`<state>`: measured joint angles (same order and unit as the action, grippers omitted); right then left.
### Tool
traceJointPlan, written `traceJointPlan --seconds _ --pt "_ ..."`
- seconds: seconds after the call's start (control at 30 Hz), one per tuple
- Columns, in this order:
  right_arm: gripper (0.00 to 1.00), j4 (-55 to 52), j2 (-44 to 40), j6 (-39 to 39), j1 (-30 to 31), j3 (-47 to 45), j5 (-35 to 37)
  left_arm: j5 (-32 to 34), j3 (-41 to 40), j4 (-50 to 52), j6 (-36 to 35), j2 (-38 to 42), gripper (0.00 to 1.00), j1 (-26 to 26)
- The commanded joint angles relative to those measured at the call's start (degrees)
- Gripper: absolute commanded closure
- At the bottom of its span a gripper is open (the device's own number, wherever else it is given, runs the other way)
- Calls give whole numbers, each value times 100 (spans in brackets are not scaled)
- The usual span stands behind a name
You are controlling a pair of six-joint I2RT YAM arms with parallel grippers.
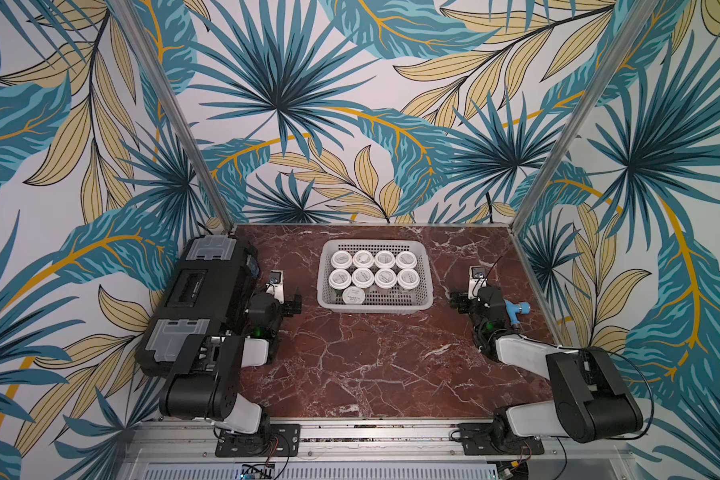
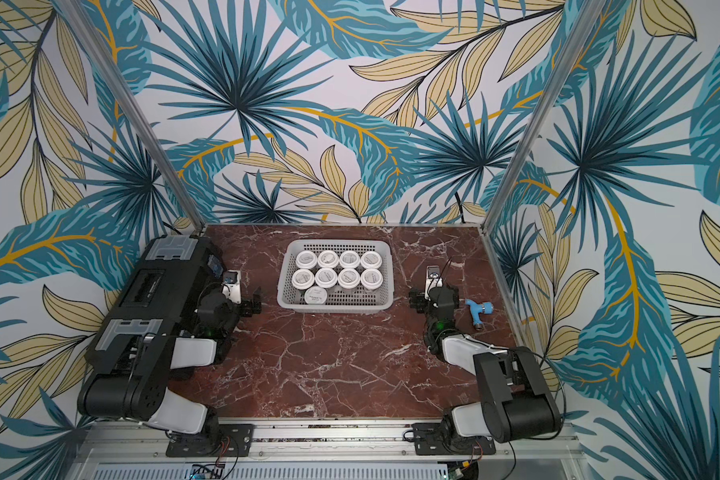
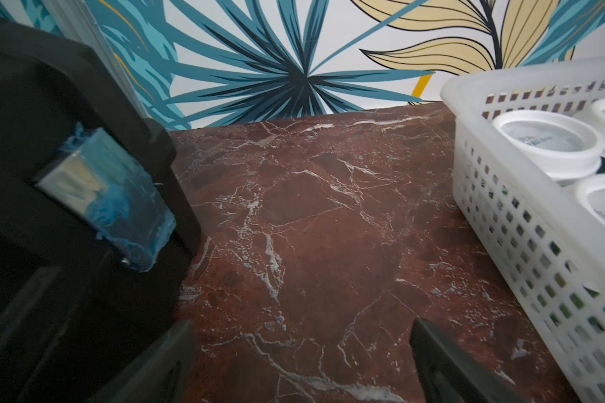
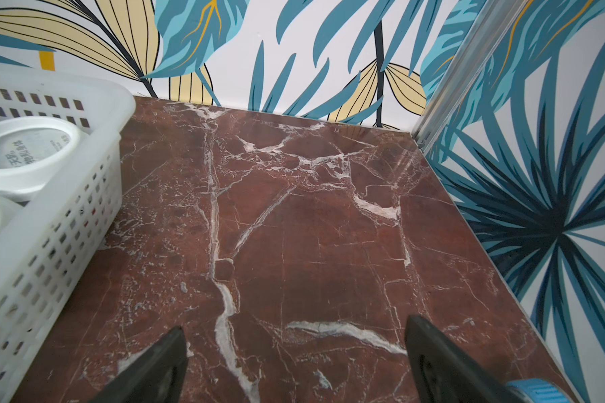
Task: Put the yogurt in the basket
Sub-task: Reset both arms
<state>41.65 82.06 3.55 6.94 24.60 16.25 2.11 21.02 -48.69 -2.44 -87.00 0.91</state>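
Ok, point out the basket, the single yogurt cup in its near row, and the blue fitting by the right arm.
basket (image 1: 391,308), in a top view, on its near rim.
single yogurt cup (image 1: 353,295), in a top view, centre of its lid.
blue fitting (image 2: 477,309), in a top view, middle of its body.

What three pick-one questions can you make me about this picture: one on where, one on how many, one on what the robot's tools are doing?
1. Where are the yogurt cups? A in the basket; B on the table; C in the tools.
2. How many cups are there? A six; B nine; C twelve.
3. How are the left tool and right tool? A both shut; B both open, empty; C each holding a cup.
Answers: 1 A, every lid sits inside the rim; 2 B, two rows of four plus one; 3 B, their jaws stand wide apart with only table between.
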Motion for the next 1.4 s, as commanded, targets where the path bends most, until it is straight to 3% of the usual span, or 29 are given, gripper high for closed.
traceJointPlan --seconds 0.0,0.07,0.13,1.37 --pt "0 564 120 -237 -137 -161 -352 -172 3 -221 188 28 0 -73" --pt "1 801 272 -232 -186 -206 -442 -752 136 -11 -156 1 0 -40" --pt "0 648 297 -312 -259 -139 -577 -639 149 59 -345 17 0 152" --pt "1 775 433 -403 -378 -150 -643 -576 194 129 -275 15 0 121"
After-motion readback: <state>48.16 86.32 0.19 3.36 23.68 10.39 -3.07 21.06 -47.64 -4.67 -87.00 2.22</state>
